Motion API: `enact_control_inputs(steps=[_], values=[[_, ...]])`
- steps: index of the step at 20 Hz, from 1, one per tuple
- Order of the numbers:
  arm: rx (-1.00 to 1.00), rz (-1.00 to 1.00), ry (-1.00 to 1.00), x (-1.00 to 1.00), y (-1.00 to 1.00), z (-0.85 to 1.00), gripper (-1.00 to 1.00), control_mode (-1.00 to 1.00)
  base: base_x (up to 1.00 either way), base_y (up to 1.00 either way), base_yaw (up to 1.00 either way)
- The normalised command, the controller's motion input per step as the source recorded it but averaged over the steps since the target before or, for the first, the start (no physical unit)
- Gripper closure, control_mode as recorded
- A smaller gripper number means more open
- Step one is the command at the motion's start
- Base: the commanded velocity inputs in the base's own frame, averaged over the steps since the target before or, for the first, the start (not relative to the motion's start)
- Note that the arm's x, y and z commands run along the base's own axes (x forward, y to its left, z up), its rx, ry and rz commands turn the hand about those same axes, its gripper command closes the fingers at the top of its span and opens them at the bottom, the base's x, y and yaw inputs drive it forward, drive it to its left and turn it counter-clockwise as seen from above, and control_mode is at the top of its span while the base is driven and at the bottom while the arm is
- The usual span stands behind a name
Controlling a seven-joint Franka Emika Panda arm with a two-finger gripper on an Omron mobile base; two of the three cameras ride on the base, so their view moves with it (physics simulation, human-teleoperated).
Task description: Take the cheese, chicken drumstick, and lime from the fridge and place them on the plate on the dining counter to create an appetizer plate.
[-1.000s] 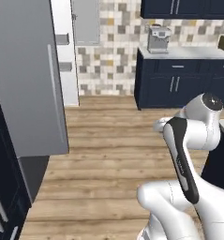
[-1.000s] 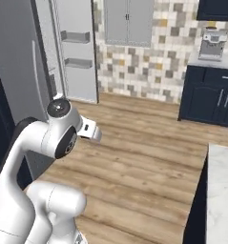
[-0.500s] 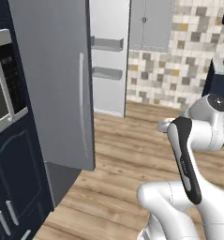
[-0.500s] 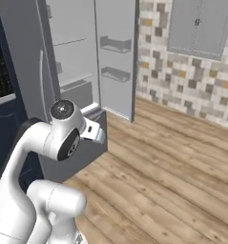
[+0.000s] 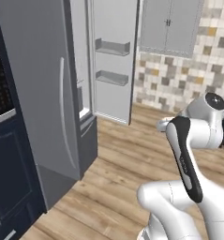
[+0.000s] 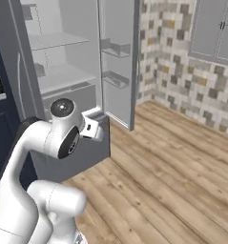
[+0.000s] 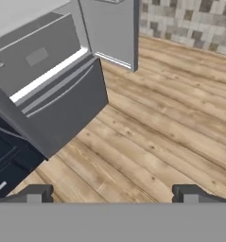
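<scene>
The fridge point(image 6: 63, 78) stands open, with pale grey shelves and a drawer front point(image 7: 39, 56) low down. Its right door point(image 5: 112, 61) is swung out and carries two door bins; its left door point(image 5: 38, 93) is open too. My gripper point(image 7: 112, 193) is open, its two dark fingertips point(image 7: 34, 194) wide apart over bare wooden floor in front of the fridge. The hand point(image 6: 93, 128) hangs at about drawer height, short of the fridge. The cheese, chicken drumstick, lime, plate and dining counter are out of view.
Dark navy cabinets with a built-in microwave point(image 5: 3, 93) flank the fridge on the left. A grey wall cabinet point(image 5: 172, 23) hangs on the tiled wall to the right. Wooden floor point(image 6: 172, 171) lies open in front of the fridge.
The whole picture has shifted: the base has turned and closed in on the fridge, whose open interior now faces me. The arm keeps its pose and the jaws stay open.
</scene>
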Motion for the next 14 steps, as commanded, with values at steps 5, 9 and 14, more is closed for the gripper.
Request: enact_control_inputs(steps=[5,9,14], values=[[0.0,0.0,0.0,0.0,0.0,0.0,-1.0,1.0,0.31,-0.49,0.45],[0.0,0.0,0.0,0.0,0.0,0.0,-1.0,1.0,0.09,-0.94,0.55],[0.0,0.0,0.0,0.0,0.0,0.0,-1.0,1.0,0.17,-1.0,0.53]])
